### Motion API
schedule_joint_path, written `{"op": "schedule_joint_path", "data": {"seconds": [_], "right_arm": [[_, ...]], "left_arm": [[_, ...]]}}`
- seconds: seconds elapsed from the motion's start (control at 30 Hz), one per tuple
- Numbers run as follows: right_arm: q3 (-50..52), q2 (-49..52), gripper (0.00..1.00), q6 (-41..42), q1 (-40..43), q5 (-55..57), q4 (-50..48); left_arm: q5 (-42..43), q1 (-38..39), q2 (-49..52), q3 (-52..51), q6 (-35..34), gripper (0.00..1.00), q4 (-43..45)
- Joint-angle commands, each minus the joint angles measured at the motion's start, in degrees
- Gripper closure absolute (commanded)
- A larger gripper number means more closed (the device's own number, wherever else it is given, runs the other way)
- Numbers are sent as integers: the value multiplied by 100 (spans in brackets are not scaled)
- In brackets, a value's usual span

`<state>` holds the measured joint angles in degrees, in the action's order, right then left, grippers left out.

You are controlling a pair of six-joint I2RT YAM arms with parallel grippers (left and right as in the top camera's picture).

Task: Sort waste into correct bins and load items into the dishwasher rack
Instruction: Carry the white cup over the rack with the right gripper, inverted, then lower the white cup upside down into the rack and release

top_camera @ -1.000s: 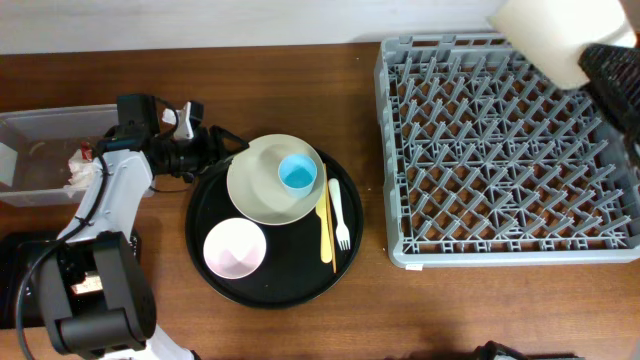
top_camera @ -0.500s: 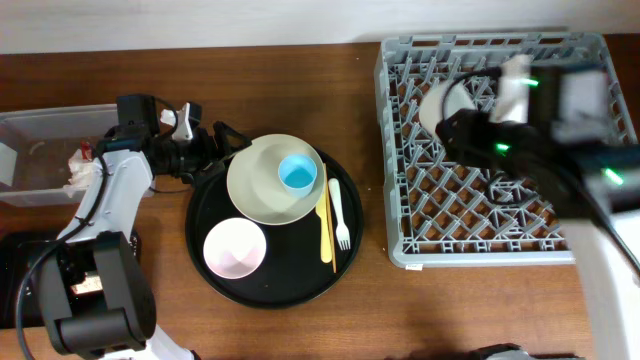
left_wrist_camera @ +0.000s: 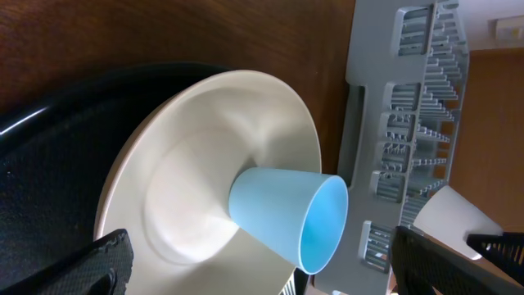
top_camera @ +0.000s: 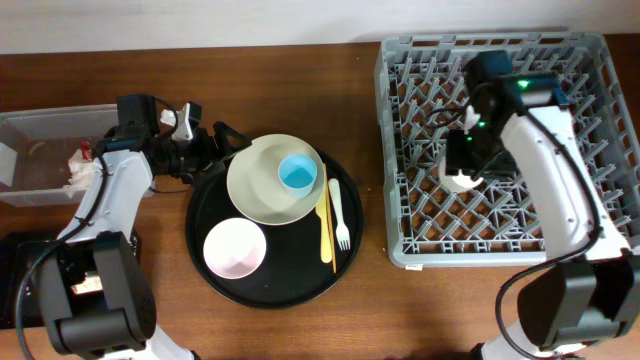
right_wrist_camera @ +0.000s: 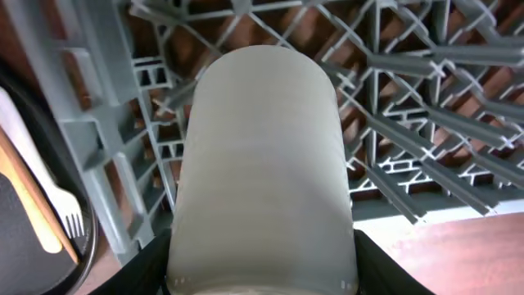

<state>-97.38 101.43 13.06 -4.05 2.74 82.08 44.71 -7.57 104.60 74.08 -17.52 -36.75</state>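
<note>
While the left fingers (left_wrist_camera: 90, 264) stood spread to their widest and grasped nothing, they hung just beside the left edge of the pale cream plate (top_camera: 260, 190), at the upper left rim of the round black tray (top_camera: 200, 215). On that plate the small blue cup (left_wrist_camera: 286, 217) stood upright, mouth up, apart from both fingers. The right fingers (right_wrist_camera: 391, 266) were partly closed on the small cream cup (right_wrist_camera: 262, 164), one on each side of it. They held it over the pegs of the dishwasher rack (top_camera: 560, 100), toward the rack's left edge and about midway along it. Whether the cup touched the pegs could not be told. The pinkish-white bowl (top_camera: 235, 248), white fork (top_camera: 340, 215) and yellow utensil (top_camera: 325, 225) lay on the tray.
</note>
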Motion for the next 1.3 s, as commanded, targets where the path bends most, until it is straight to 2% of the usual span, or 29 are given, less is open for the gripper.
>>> {"op": "schedule_joint_path", "data": {"seconds": [0.0, 0.07, 0.13, 0.27, 0.47, 0.6, 0.77, 0.93, 1.07, 1.2, 1.27], "right_arm": [[-9, -70, 80, -431, 295, -625, 68], [-7, -70, 80, -538, 295, -772, 181], [-2, -70, 86, -579, 295, -767, 387], [35, -70, 88, -577, 295, -721, 391], [46, -70, 89, -732, 289, -929, -393], [87, -55, 89, -839, 142, -1054, -457], [990, -52, 89, -837, -85, -981, -1325], [1008, -55, 89, -861, -85, -984, -1578], [1005, -57, 89, -975, -81, -979, -1427], [938, -98, 89, -1137, -70, -883, -859], [629, -131, 89, -1134, -70, -448, -389]], "left_arm": [[20, -9, 31, 9, 48, 1, 0], [20, -11, 31, 9, 48, 1, 2], [22, -11, 31, 9, 48, 1, 2], [22, -9, 31, 9, 48, 1, 2], [22, -9, 31, 9, 48, 1, 2], [20, -11, 31, 9, 48, 1, 2], [20, -9, 31, 9, 48, 1, 2], [20, -11, 31, 9, 48, 1, 0], [20, -11, 31, 9, 48, 1, 2], [20, -11, 31, 9, 48, 1, 2], [20, -9, 31, 9, 48, 1, 2]]}}
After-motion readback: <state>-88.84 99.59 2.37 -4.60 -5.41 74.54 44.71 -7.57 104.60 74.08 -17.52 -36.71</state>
